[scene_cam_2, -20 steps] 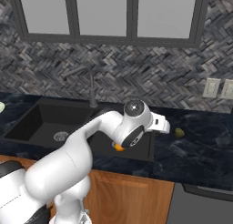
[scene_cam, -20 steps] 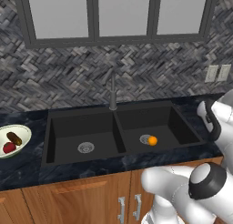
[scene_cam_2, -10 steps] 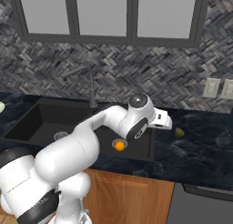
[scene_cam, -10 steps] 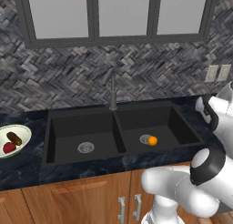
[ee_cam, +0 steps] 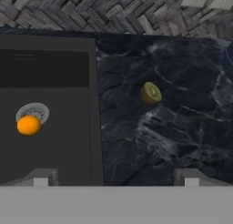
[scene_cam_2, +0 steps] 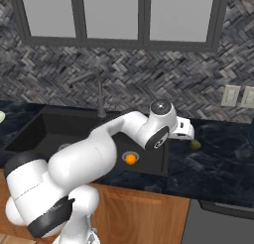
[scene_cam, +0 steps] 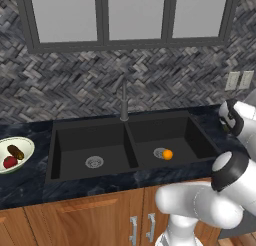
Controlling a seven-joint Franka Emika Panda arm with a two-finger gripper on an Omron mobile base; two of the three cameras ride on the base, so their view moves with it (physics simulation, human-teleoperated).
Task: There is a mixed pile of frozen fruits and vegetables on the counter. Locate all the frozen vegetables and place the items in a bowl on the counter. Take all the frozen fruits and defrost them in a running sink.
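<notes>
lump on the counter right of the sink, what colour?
Yellowish-olive lump, a paler cut face on top; clearest in the hand view.

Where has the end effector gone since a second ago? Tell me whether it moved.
Yes. In the right base view the end effector has swung right, away from the faucet, out over the counter toward the olive lump.

The sink (scene_cam: 132,145) sits in the dark marbled desk (scene_cam: 30,182), below a herringbone tile wall and a wall cabinet. A faucet (scene_cam: 123,101) stands behind the divider between the basins. In the sink's right basin an orange ball (scene_cam: 168,154) lies against the drain (scene_cam: 160,152); the left basin has its own drain (scene_cam: 94,162). Left of the sink, near the desk's edge, a bowl (scene_cam: 20,157) holds a red round item (scene_cam: 10,162) and a dark oblong one (scene_cam: 15,152). Right of the sink rises the white arm (scene_cam: 215,200).
</notes>
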